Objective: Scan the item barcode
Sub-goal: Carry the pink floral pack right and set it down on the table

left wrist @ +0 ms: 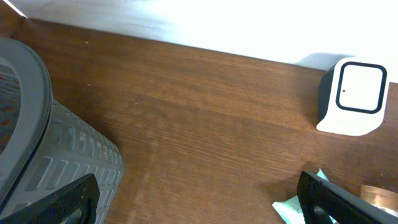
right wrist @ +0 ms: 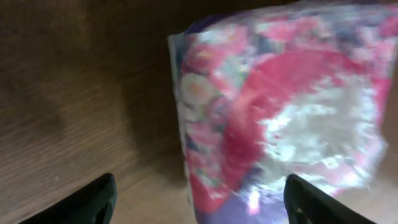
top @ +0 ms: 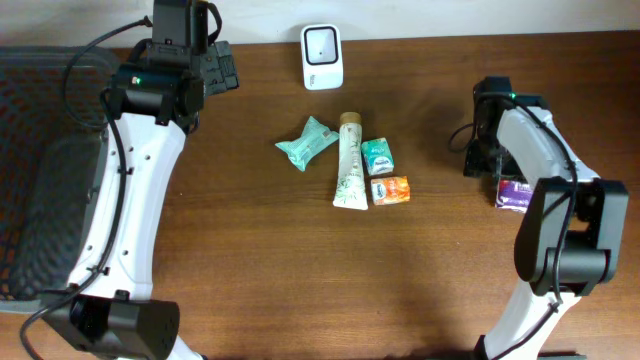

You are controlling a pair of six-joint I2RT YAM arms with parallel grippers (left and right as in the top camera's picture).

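Right gripper (right wrist: 199,208) — your jaws stand apart over the pink-and-purple packet (right wrist: 280,106), nothing grasped | left gripper (left wrist: 199,199) — your jaws spread wide, near the white scanner (left wrist: 351,96)

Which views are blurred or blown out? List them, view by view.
Right wrist: the pink packet is blurred all over. Left wrist: the strip beyond the table edge is blown white; the scanner is sharp. Overhead: sharp, evenly lit.
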